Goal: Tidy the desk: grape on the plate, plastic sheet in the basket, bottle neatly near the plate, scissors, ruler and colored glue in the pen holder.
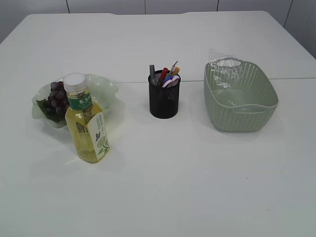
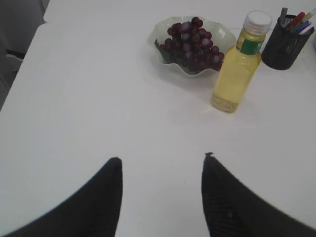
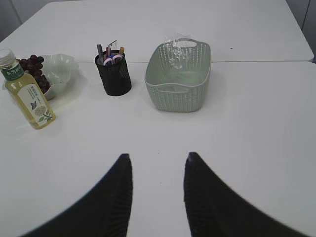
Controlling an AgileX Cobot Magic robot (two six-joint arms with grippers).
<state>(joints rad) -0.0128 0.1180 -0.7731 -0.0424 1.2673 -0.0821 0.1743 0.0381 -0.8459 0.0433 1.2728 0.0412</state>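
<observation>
**Desk items sorted on the white table, both grippers parted and empty**

A bunch of dark purple grapes [image 1: 57, 98] lies in a pale green, wavy-rimmed glass plate [image 1: 106, 91] on the left side of the white table [image 1: 163, 187]. Just in front of the plate, at its right edge, stands a clear plastic bottle of yellow drink [image 1: 86, 121] with a white cap and a green label; it is upright, and from the exterior view it overlaps the plate's front rim, though whether the two touch cannot be told.

In the middle of the table stands a black mesh cylindrical pen holder [image 1: 164, 101]. Several thin items stick out of its top, among them a grey one, red and blue ones and an orange-tipped one; they are too small to tell apart as scissors, ruler or glue.

To the right of the holder, apart from it, sits a sage green woven plastic basket [image 1: 247, 118] with a cut-out handle on its near wall. A crumpled clear plastic sheet [image 1: 224, 66] lies inside against the far wall, reaching over the rim.

The left gripper [image 2: 160, 160] hovers over bare table near the plate and bottle, its black fingers [image 2: 106, 197] spread apart with nothing between them. The right gripper [image 3: 158, 158] hangs over bare table in front of the basket, fingers likewise apart and empty.
</observation>
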